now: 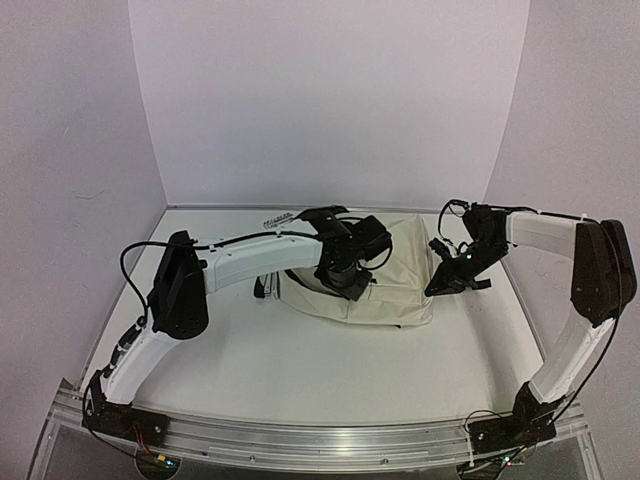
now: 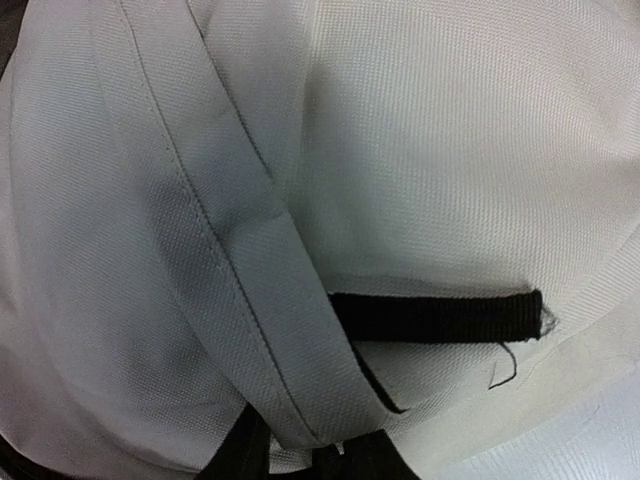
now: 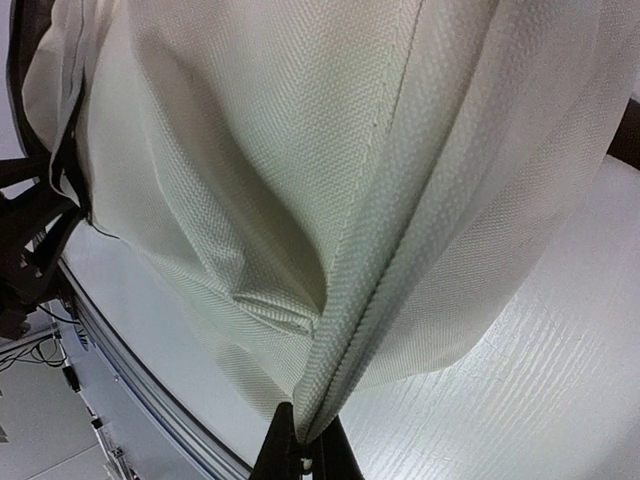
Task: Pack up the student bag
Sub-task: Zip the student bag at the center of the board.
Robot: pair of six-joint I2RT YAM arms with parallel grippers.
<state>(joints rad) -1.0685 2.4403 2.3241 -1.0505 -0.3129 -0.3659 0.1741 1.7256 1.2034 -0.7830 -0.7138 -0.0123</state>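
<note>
The student bag is lying on the white tabletop, toward the back, with its left part hidden under the left gripper. That gripper's fingers are showing only at the bottom edge of its wrist view, which cream fabric and a frayed black webbing strap are filling; the fingers are slightly open, but whether they are moving cannot be told. The right gripper is sitting at the bag's right edge, its fingers pinching closed on a raised fabric seam.
</note>
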